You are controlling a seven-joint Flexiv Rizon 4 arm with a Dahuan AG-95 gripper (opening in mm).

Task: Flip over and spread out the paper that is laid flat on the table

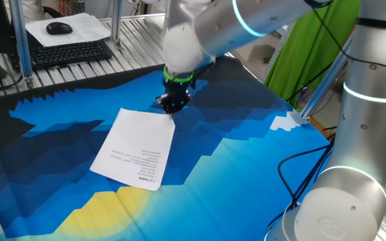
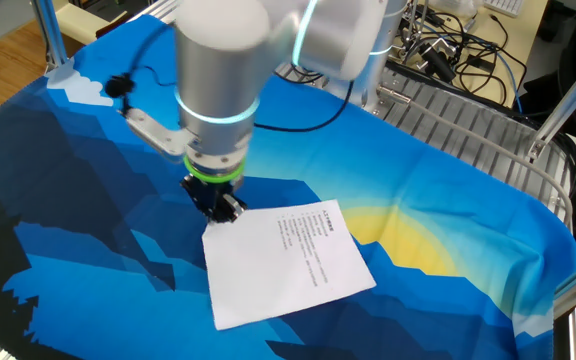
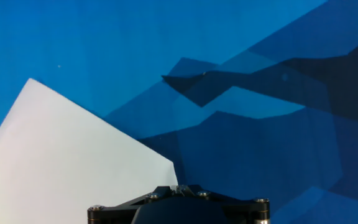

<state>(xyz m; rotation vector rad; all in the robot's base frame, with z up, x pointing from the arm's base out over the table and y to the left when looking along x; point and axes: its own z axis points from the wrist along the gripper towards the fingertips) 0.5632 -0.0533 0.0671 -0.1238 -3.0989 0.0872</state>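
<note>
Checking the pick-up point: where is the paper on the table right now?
In one fixed view, the paper lies mid-table, one corner lifted, printed side up, above the yellow patch. The end effector is at its far corner.

The pincer (image 1: 172, 104) fingertips are hidden; the paper's (image 2: 286, 263) print is illegible.

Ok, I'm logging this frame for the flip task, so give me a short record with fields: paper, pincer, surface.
paper: thin white rectangular sheet, one corner lifted, printed side up
pincer: black two-finger pincer at one corner of the sheet; open or shut cannot be told
contact: at the corner's edge; grip not visible
surface: table under blue faceted cloth with a yellow patch
flip: not yet done
</note>
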